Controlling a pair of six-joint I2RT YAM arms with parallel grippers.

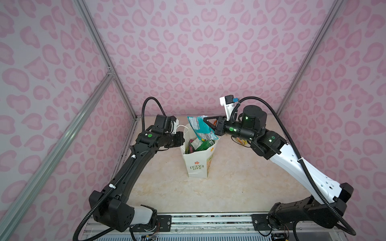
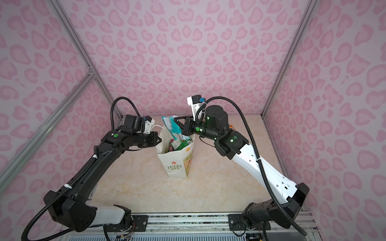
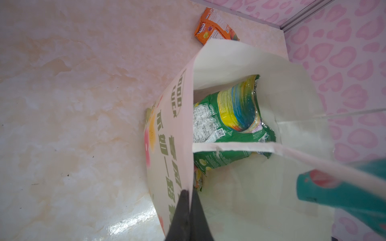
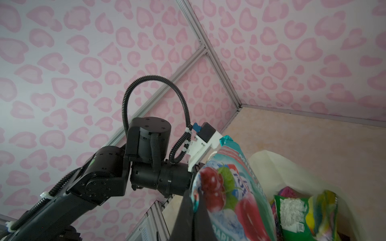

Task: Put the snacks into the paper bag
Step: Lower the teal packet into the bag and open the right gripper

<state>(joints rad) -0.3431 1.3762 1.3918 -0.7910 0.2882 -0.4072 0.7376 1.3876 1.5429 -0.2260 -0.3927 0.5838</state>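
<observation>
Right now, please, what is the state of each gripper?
Left gripper: shut on the rim of the tall white paper bag.
Right gripper: shut on the teal crinkly plastic snack packet.

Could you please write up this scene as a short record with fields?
left end effector: shut on the paper bag rim
right end effector: shut on teal packet, over the bag's mouth
inside bag: green packet among others
on table: orange packet, beyond the bag
bag stance: upright, open

The teal packet point(image 1: 199, 127) crowds the paper bag point(image 1: 196, 160) mouth (front tabletop point(image 1: 229, 187) open).
</observation>
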